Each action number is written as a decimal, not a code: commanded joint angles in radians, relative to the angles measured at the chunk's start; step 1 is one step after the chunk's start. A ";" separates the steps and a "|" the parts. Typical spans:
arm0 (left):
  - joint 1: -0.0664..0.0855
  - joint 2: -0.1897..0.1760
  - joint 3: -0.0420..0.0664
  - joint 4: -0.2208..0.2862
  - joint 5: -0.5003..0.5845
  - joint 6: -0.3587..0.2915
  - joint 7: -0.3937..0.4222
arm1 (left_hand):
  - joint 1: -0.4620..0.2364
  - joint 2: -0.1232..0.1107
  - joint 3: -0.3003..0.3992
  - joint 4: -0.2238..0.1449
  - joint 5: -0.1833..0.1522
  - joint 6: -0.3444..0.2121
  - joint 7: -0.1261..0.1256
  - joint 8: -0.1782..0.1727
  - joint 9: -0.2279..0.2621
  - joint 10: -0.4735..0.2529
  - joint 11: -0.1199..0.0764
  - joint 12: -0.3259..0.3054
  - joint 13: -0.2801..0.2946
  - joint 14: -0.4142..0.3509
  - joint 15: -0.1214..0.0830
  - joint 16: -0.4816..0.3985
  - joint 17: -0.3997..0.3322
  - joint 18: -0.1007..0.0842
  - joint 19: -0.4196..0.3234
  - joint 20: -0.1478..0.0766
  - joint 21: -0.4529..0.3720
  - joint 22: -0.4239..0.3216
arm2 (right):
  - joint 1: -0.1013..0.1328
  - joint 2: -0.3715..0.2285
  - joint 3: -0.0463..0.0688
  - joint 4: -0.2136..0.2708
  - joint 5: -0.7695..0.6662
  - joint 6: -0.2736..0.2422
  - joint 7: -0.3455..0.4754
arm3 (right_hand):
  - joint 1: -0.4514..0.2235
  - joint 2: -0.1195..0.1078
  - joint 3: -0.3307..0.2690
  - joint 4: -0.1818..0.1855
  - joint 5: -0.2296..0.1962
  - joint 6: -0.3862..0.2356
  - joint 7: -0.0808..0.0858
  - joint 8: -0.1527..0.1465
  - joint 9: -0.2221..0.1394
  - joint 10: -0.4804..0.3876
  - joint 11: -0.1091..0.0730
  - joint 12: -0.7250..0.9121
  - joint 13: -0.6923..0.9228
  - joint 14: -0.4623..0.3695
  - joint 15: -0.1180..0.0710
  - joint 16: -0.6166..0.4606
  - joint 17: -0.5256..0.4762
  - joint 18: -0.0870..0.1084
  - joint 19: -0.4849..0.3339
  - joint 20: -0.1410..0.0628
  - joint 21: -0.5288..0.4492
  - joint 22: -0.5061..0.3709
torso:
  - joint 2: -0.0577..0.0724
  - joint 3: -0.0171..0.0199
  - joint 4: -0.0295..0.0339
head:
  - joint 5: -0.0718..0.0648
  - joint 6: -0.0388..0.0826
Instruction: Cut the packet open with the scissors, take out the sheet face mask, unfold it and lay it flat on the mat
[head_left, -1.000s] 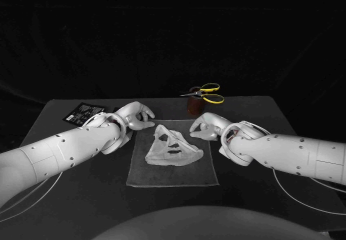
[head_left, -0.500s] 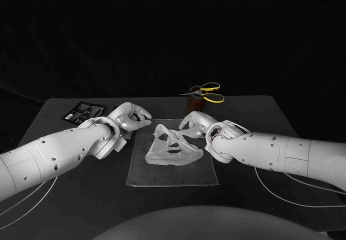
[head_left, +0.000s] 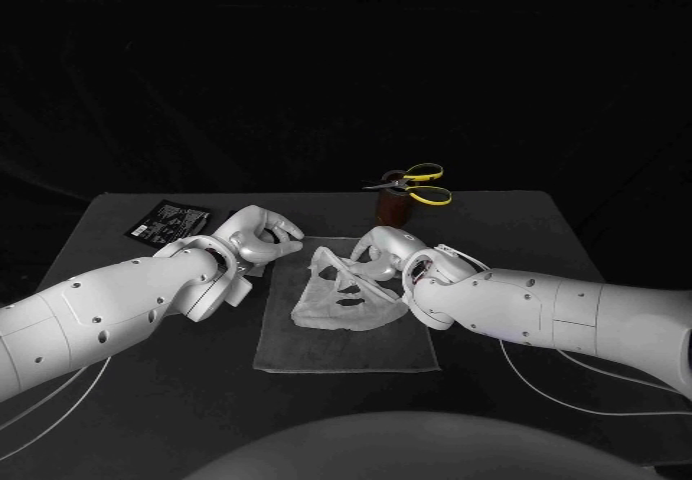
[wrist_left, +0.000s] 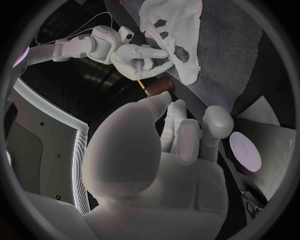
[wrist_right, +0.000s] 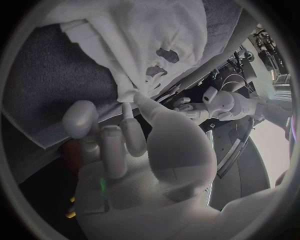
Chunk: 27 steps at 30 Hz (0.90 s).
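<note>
The grey mat (head_left: 346, 345) lies in the middle of the black table (head_left: 548, 230). On the mat's far half rests the white face mask (head_left: 343, 300), partly opened out, its eye and mouth holes showing and its far corner raised. The right hand (head_left: 382, 250) is over the mat's far edge, thumb and fingers (wrist_left: 150, 60) pinching the mask's far rim. The left hand (head_left: 257, 236) hangs just beside the mat's far left corner, fingers curled in and holding nothing. Beyond the mat's far edge, yellow-handled scissors (head_left: 408, 187) lie across the top of a brown cup (head_left: 389, 212). The black packet (head_left: 167, 221) lies well beyond the mat's far left corner.
</note>
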 joint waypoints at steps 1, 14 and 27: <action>0.001 -0.002 0.001 0.005 -0.022 0.012 -0.007 | -0.003 -0.009 0.008 -0.001 0.002 0.007 -0.003 0.004 0.002 0.009 0.001 0.008 0.001 0.000 -0.005 -0.005 0.004 0.016 -0.004 -0.002 -0.003 0.001 | -0.001 0.005 0.001 -0.008 -0.035 -0.019 0.008 | 0.001 -0.011 -0.007 0.000 -0.005 -0.007 0.002 -0.005 -0.001 -0.002 0.006 -0.006 0.002 0.074 0.004 0.001 0.112 0.004 -0.001 0.006 -0.003 0.113 | 0.001 0.0004 -0.0010 | 0.001 0.000; 0.002 -0.008 0.001 0.012 -0.032 0.012 -0.016 | -0.006 -0.011 0.010 -0.002 0.002 0.006 -0.004 0.007 0.003 0.016 -0.001 0.018 0.005 0.003 -0.006 -0.003 0.008 0.015 -0.001 -0.004 0.000 0.004 | -0.002 0.018 0.003 -0.028 -0.061 -0.016 0.010 | 0.018 0.004 0.005 -0.002 -0.006 0.011 -0.002 0.001 0.000 -0.002 0.003 -0.003 0.005 0.074 0.003 0.001 0.112 0.004 -0.001 0.006 -0.001 0.113 | 0.000 -0.0003 0.0003 | -0.001 0.000; 0.002 -0.004 0.001 0.018 -0.048 0.022 -0.019 | -0.006 -0.011 0.010 -0.003 0.002 0.007 -0.005 0.009 0.003 0.017 -0.002 0.022 0.006 0.004 -0.007 -0.003 0.009 0.015 -0.001 -0.004 0.000 0.003 | -0.006 0.031 0.003 -0.048 -0.109 0.024 0.004 | 0.051 0.006 0.025 -0.026 -0.008 0.081 -0.028 0.039 0.015 0.005 -0.019 0.003 0.013 0.074 -0.015 0.002 0.114 0.003 0.001 -0.006 0.011 0.116 | 0.000 -0.0016 -0.0006 | 0.001 0.000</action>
